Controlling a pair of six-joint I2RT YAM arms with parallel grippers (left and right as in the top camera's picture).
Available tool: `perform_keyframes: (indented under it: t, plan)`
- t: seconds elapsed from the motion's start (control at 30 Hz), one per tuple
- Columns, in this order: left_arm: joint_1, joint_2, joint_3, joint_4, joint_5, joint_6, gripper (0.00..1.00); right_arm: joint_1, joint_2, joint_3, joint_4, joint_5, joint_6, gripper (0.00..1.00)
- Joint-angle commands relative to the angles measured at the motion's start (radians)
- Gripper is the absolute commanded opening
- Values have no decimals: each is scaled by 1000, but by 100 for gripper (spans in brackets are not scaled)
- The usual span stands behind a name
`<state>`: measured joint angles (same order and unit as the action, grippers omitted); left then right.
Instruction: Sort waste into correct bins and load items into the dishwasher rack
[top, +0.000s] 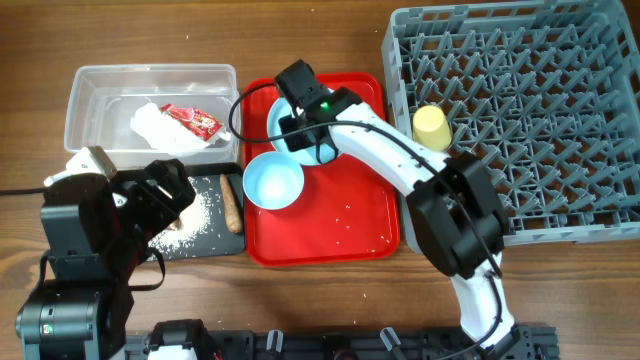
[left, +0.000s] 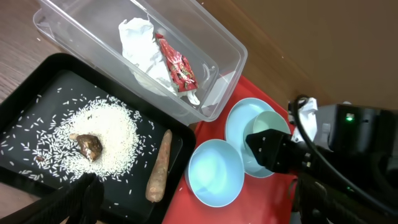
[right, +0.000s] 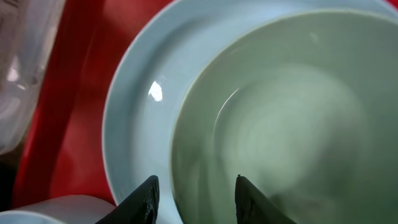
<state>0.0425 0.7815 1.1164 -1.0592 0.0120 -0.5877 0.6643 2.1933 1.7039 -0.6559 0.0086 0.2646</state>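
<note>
My right gripper (right: 198, 198) is closing on the pale green bowl (right: 286, 118), one finger inside its near rim and one outside, above the light blue plate (right: 140, 106) under it. Both stand at the back of the red tray (top: 340, 225). The smaller blue bowl (top: 272, 181) stands in front of them. The yellow cup (top: 431, 127) sits in the grey rack (top: 540, 110). The napkin (left: 142, 46) and red wrapper (left: 177, 65) lie in the clear tub (top: 95, 85). Crumbs (left: 109, 127), a brown lump (left: 89, 145) and the carrot lie in the black tray (left: 25, 106). My left gripper (top: 168, 195) hangs open and empty above that tray.
The rack fills the right side of the table, right next to the red tray. Loose white grains lie on the red tray's front part (top: 345, 215). The right arm (top: 400, 150) reaches across the tray from the front right.
</note>
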Motion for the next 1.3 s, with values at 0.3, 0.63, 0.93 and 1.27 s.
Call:
perform_keyframes:
  t: [0.3,0.63,0.93,1.27]
  plan:
    - [9,-3,-2,-2,-10,12,100,-1,29,-9,11,11,-2,4]
    - [9,-3,-2,-2,-10,12,100,-71,-196,20,-13,-103,-89,4]
    - [9,-3,-2,-2,-10,12,100,-505,-436,19,14,-895,-142,4]
    - [9,-3,-2,-2,-10,12,100,-850,-174,2,140,-1538,-156,4]
